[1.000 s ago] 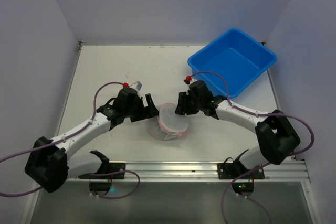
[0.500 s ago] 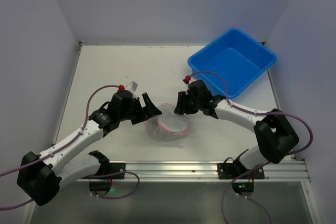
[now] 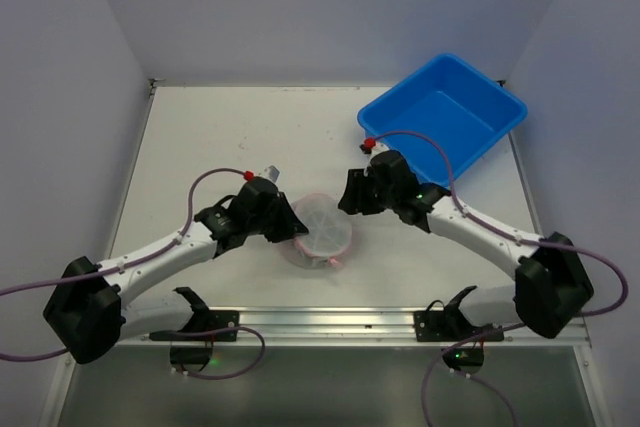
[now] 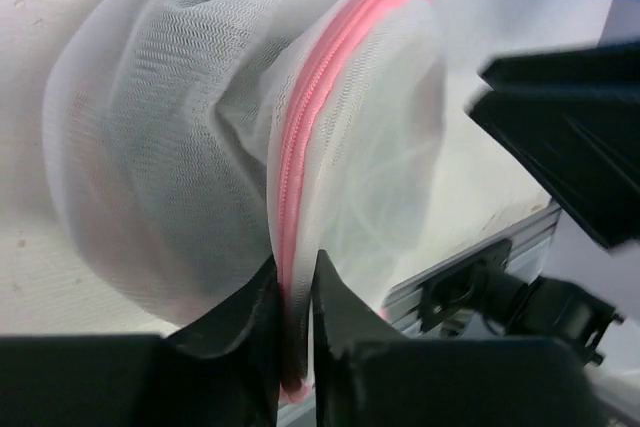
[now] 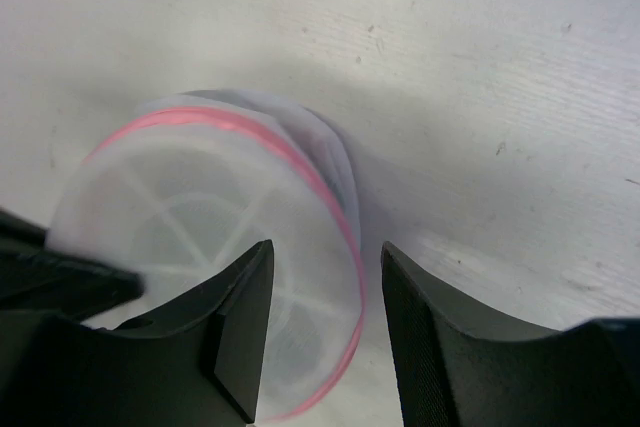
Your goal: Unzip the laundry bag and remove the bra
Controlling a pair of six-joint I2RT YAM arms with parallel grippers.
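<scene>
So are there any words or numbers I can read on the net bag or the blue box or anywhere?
None: no words, numbers, brands or signs can be read in any view.
The white see-through mesh laundry bag with the pink zipper is plain.
The blue plastic bin carries no label either.

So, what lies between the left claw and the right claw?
The laundry bag alone, seen in the top view; the left claw pinches its pink rim.
</scene>
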